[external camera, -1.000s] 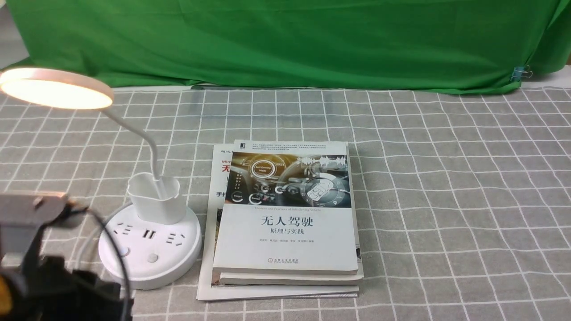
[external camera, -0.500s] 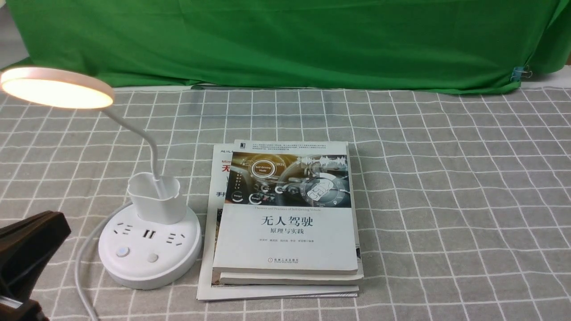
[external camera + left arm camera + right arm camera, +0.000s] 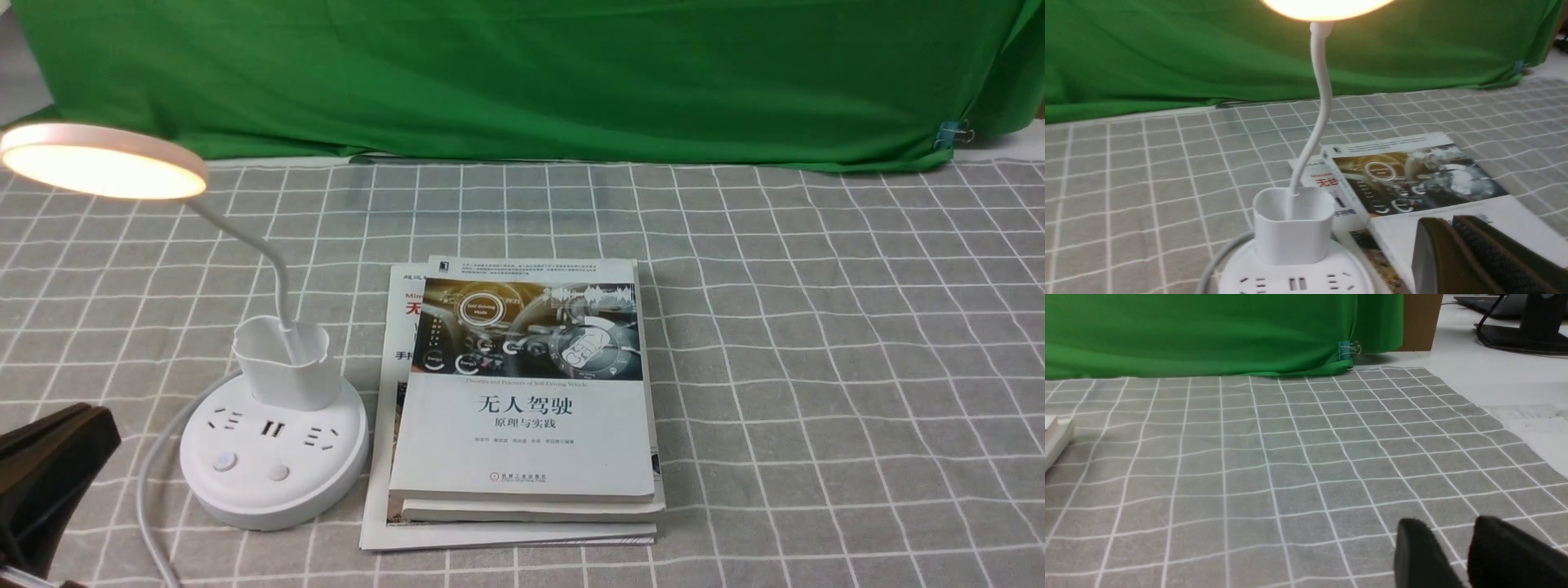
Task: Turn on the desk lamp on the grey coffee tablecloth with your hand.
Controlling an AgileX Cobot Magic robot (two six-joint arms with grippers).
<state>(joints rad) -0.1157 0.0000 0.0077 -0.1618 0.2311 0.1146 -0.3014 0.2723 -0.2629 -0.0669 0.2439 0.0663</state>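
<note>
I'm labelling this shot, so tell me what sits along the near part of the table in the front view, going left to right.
Left claw → lamp cord → desk lamp base → stack of books → bare checked tablecloth.

The front camera is looking down from high over the grey coffee tablecloth (image 3: 816,327). Both wrist cameras are skimming low across it toward the green backdrop (image 3: 1208,330), shared by all views.
</note>
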